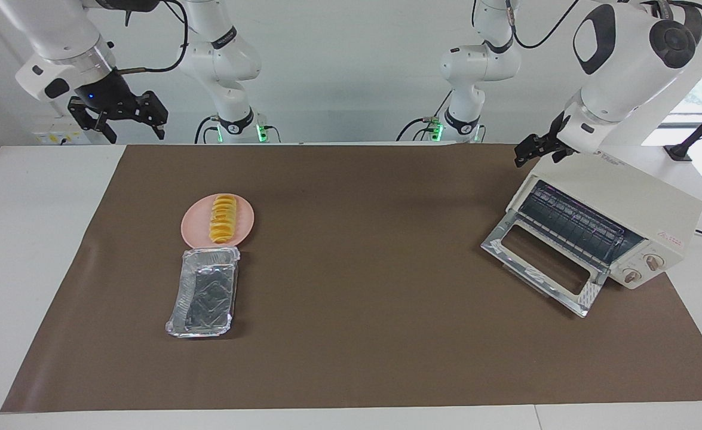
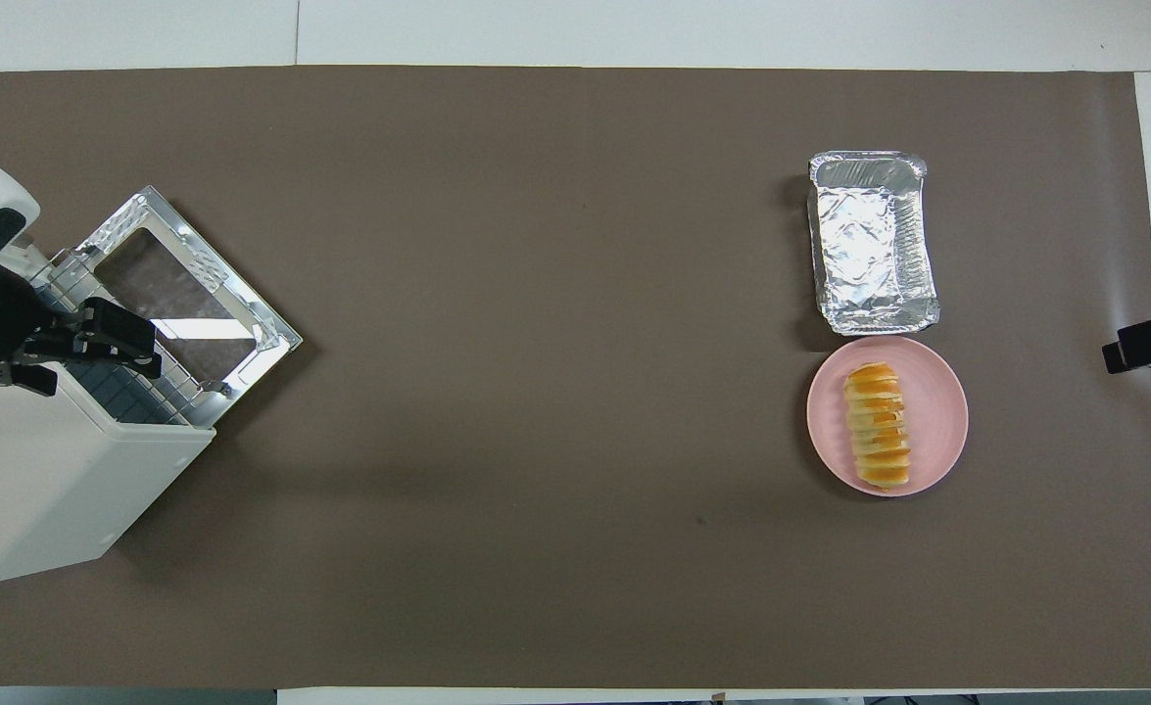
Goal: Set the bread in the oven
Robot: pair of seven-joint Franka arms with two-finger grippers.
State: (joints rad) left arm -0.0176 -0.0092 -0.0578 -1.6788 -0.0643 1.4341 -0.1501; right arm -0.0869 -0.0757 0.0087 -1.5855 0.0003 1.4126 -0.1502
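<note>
Bread (image 1: 223, 218) on the pink plate (image 1: 193, 229), toward the right arm's end of the table, untouched and nowhere near its goal. Foil tray (image 1: 203, 292) empty, just beside the plate and farther from the robots. Oven (image 1: 640, 210) at the left arm's end, door (image 1: 542, 267) already dropped flat onto the brown mat (image 1: 362, 322), wire rack (image 1: 572, 227) bare and exposed. So: opening done, by the look of it; lifting, carrying and placing all left to do, then probably closing the door.

Left gripper (image 1: 538, 149) over the oven's top edge above the opening, fingers apart, nothing between them. Right gripper (image 1: 125, 118) raised midway between the table's front and back edges at its own end, fingers spread wide, nothing held, waiting.

Likely next: down to the plate with the right gripper, well placed for the loaf, then a long carry across the mat or a handover.
</note>
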